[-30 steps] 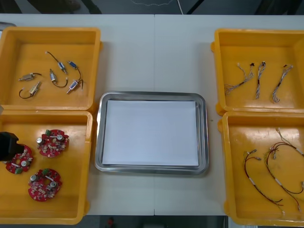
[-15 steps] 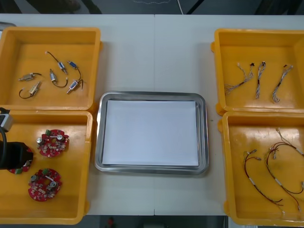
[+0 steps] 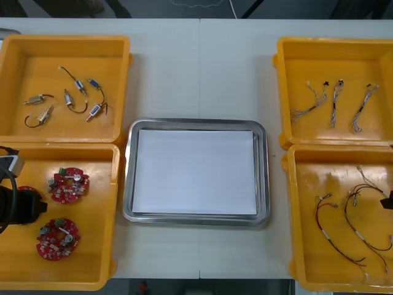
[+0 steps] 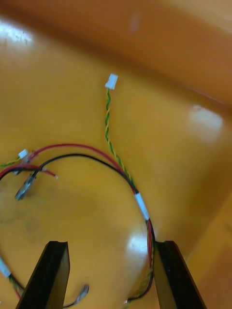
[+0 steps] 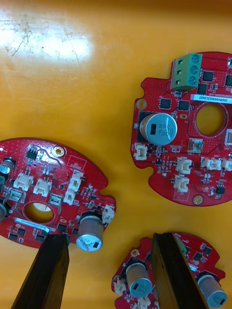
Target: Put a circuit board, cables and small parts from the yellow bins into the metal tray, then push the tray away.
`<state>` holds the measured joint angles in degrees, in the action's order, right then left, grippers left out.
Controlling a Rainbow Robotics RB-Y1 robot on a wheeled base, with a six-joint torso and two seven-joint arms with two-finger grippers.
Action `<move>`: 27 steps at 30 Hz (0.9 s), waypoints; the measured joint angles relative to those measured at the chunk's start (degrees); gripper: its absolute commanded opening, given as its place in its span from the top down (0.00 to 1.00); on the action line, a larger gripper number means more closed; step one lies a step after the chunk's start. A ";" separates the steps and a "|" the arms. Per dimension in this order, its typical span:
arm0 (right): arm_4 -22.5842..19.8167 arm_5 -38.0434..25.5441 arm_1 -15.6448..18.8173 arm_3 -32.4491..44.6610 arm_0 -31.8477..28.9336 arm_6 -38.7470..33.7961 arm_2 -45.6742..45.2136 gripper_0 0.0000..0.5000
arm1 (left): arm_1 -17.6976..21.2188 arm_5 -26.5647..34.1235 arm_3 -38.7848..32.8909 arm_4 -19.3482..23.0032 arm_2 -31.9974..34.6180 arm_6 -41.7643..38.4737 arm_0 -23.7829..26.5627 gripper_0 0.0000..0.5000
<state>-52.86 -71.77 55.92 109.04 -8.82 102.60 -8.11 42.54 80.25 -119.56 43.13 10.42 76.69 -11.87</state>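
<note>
Left gripper (image 5: 110, 239) gapes empty over the boards (image 5: 179, 130); right gripper (image 4: 110, 244) (equally wide, empty) hovers above cables (image 4: 141, 205).

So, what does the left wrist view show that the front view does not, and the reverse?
Left wrist view: a green terminal block and silver cylinders on the round red circuit boards, and the left pincer open, holding nothing.
Front view: the metal tray, white inside, small metal parts in the far left bin, cables in the two right bins, and the right pincer over the near one.
Both: three such boards in the near left yellow bin, the left pincer above them.
</note>
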 measured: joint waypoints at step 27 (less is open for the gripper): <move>1.08 6.96 0.00 -10.83 5.06 2.79 7.44 0.00 | 0.01 -6.07 3.52 -1.19 -3.26 0.13 -1.37 1.00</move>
<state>-51.78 -64.82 55.92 98.21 -3.77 105.39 -0.67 42.56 74.19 -116.04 41.94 7.16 76.82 -13.24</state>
